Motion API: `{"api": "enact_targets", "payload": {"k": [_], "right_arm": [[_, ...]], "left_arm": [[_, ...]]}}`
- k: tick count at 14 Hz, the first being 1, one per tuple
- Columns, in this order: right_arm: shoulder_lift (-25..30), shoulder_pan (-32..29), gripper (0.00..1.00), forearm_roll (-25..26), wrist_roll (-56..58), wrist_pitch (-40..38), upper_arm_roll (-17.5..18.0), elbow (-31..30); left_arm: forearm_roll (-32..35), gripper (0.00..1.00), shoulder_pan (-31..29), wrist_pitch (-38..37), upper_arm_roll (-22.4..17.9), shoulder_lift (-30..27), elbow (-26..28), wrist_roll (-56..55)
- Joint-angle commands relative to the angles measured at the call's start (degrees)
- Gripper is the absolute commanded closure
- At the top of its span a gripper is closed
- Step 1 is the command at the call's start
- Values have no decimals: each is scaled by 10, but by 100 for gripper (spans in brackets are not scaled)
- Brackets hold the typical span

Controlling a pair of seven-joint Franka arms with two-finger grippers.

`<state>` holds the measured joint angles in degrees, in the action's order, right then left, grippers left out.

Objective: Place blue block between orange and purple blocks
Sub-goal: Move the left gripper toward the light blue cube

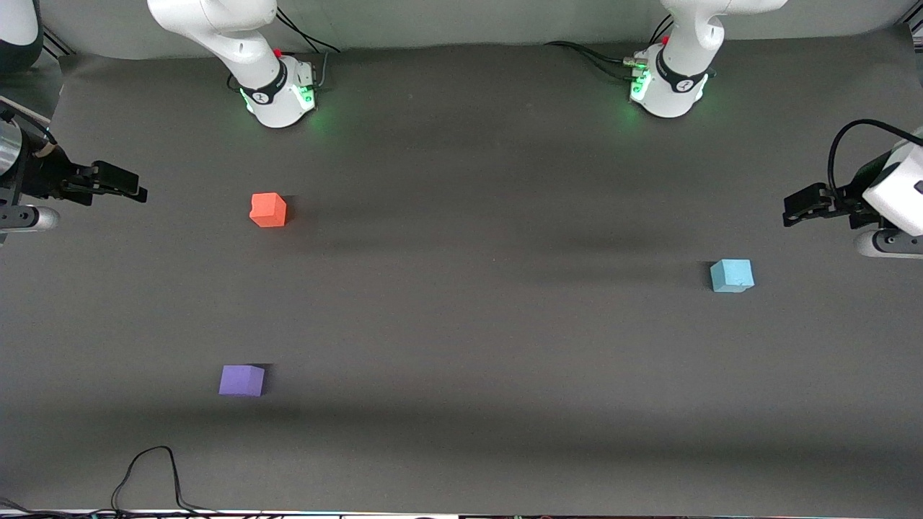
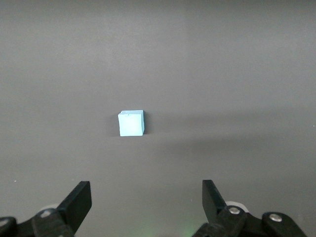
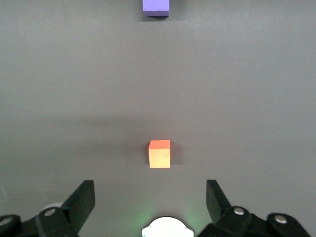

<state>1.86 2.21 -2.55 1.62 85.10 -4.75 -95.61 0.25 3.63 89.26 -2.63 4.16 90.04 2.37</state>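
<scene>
**Ana:** Front view puts the blue block (image 1: 731, 275) alone on the worktop (image 1: 476, 303) at the left arm's end, square on its base, nothing touching it.

**Ben:** And the other two?

**Ana:** Orange block (image 1: 268, 210) and purple block (image 1: 241, 380) sit toward the right arm's end, well apart from each other, purple nearer the front camera. The gap between them is bare.

**Ben:** Which arm is closer to blue?

**Ana:** The left one. The left gripper (image 1: 802, 207) hangs over the worktop's edge at its own end, near the block, which lies toward the front camera from it. The left wrist view shows blue (image 2: 131, 123) ahead of the spread fingers (image 2: 78, 202), off-centre toward one of them. It holds nothing.

**Ben:** The right gripper (image 1: 124, 186)?

**Ana:** Waiting over its own end, fingers spread too and empty, with orange (image 3: 159, 154) straight ahead in the right wrist view.

**Ben:** So the pick looks like the left arm's job: a small sideways correction, then down.
</scene>
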Motion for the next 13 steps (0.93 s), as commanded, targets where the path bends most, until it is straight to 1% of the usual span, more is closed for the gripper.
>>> {"api": "enact_targets", "payload": {"k": [1,6,8,10,13], "right_arm": [[-7,3,0,-2,-1,-6,4,22],[-9,2,0,-3,-1,-5,3,24],[-9,1,0,-3,4,0,1,25],[-9,2,0,-3,5,4,1,25],[-7,3,0,-3,7,8,4,19]], "left_arm": [[-4,0,-4,-13,4,-10,4,-2],[4,0,2,-14,4,-6,6,-7],[4,0,-7,-13,2,-13,18,15],[4,0,-33,-6,-4,-43,55,75],[5,0,-57,17,-5,-103,128,112]]}}
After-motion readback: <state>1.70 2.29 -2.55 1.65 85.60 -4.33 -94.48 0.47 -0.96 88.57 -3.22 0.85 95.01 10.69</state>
